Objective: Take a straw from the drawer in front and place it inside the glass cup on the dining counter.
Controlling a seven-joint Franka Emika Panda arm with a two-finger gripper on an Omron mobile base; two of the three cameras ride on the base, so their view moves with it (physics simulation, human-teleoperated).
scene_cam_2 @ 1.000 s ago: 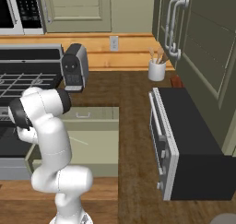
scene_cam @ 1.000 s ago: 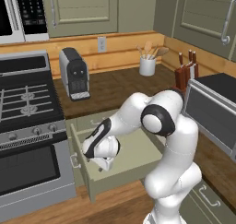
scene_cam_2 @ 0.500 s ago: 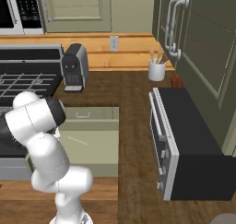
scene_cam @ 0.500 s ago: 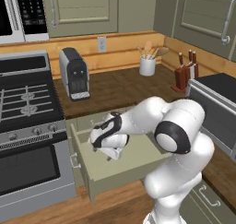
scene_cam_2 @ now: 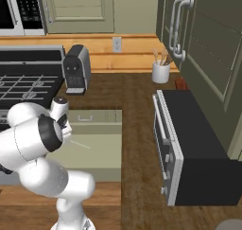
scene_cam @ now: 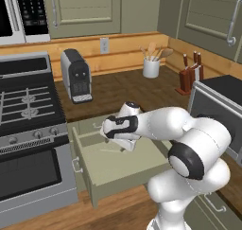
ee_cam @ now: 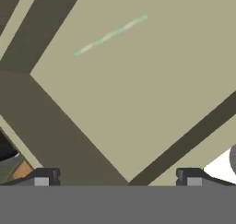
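Swung over the open drawer (scene_cam: 124, 170), hand (ee_cam: 117, 178) spread — straw (ee_cam: 109, 35) lies inside.

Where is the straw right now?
The straw lies flat on the pale floor of the open drawer, below the counter with the coffee machine. The open gripper hangs above it, apart.

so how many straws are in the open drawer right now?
1. A single straw lies flat on the floor of the drawer, toward its back half, untouched. The arm hides part of the drawer floor in both base views, so another could be out of sight.
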